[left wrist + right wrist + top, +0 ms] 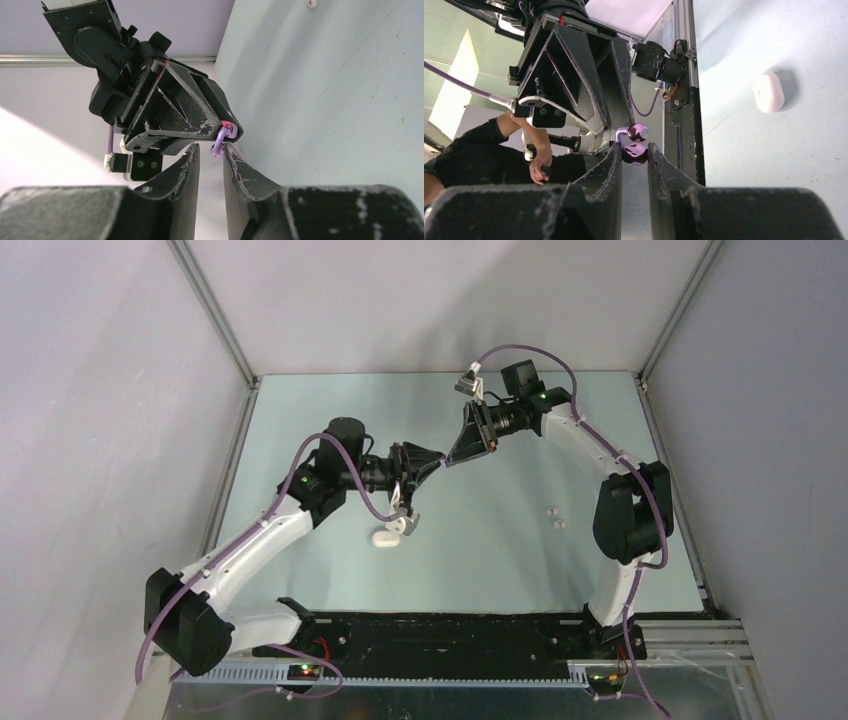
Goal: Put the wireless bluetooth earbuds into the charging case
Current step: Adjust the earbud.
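Both arms meet tip to tip above the middle of the table. My right gripper (453, 458) (634, 148) is shut on one rounded end of a shiny purple metal barbell. The barbell's curved neck and other end (218, 149) reach between the tips of my left gripper (436, 467) (211, 148). Those jaws stand narrowly apart; the purple end touches one finger and a gap shows to the other. A white pebble-shaped charging case (388, 535) (768, 91) lies shut on the table below the left gripper. Two white earbuds (556, 517) lie right of centre.
Grey enclosure walls and aluminium posts (215, 310) ring the pale table (500, 570). The black base rail (450, 635) runs along the near edge. A person's hand (536, 155) shows beyond the frame rail (681, 75) in the right wrist view.
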